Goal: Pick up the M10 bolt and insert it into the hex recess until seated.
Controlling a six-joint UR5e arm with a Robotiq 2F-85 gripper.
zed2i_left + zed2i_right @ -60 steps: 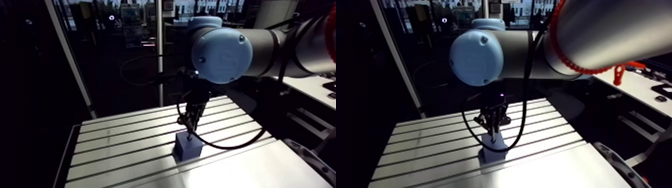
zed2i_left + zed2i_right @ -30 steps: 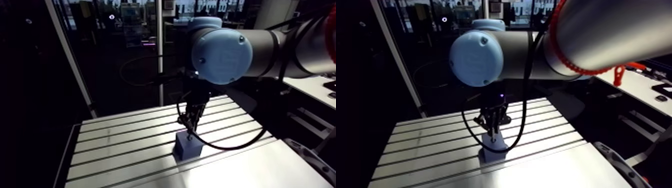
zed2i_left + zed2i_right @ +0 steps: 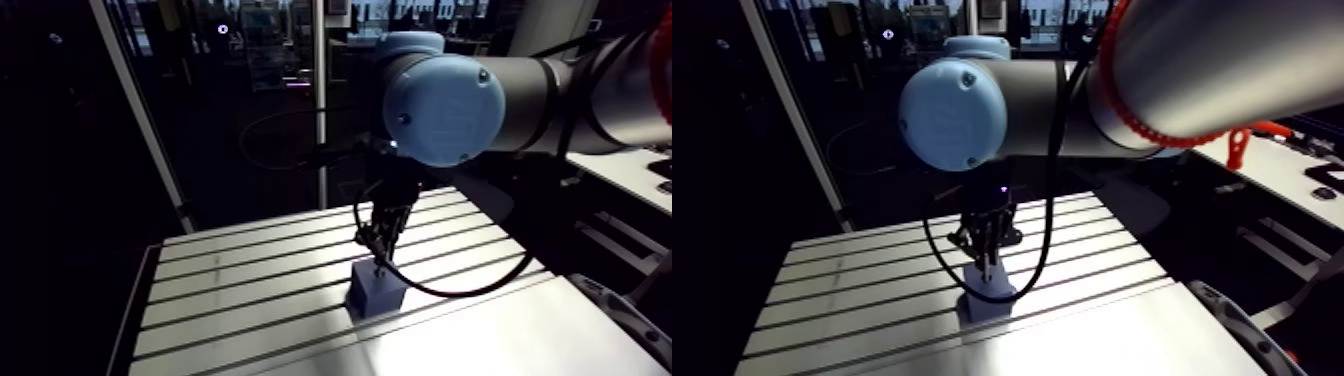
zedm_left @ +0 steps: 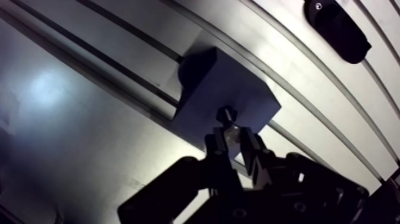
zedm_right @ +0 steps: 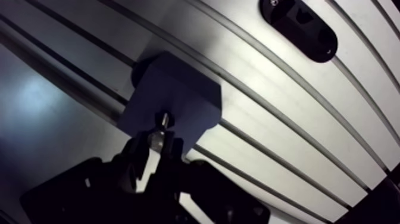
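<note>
Bolt [image 4: 230, 124] is picked up — gripper [image 4: 235, 146] clamped on it, its tip at the top of the blue block [image 4: 217, 86] near the table's [image 3: 230, 282] front edge — seating looks unfinished

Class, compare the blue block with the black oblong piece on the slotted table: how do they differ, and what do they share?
Colour: the block is blue, the oblong piece black. Shape: the block is boxy with square corners; the piece is long with rounded ends. Place: the block sits under the tool, which grips the bolt over it; the piece lies farther ahead, apart. Both rest on the table.
</note>
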